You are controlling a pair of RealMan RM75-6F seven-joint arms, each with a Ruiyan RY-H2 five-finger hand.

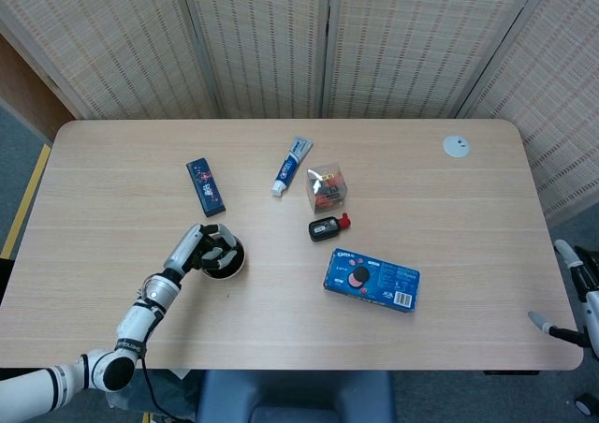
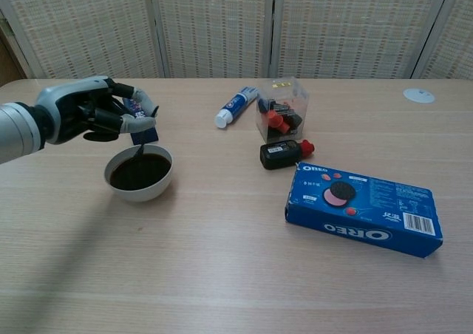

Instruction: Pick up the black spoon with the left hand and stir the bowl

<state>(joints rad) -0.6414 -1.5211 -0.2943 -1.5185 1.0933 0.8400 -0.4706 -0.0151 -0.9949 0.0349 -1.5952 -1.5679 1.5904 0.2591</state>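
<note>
A white bowl (image 2: 140, 190) of dark liquid sits left of the table's middle; in the head view the bowl (image 1: 229, 269) lies partly under my hand. My left hand (image 2: 94, 117) hovers just above the bowl, fingers pinching the black spoon (image 2: 138, 152), whose tip hangs above the liquid. From above, the left hand (image 1: 200, 251) covers the bowl's left half and hides the spoon. My right hand (image 1: 571, 297) shows only at the far right edge, off the table, fingers apart and holding nothing.
A dark blue packet (image 1: 206, 186) lies behind the bowl, a toothpaste tube (image 1: 291, 166) further right. A clear box of small items (image 1: 327, 187), a black-and-red bottle (image 1: 328, 226) and a blue Oreo box (image 1: 372, 280) occupy the middle. A white disc (image 1: 456, 146) sits far right.
</note>
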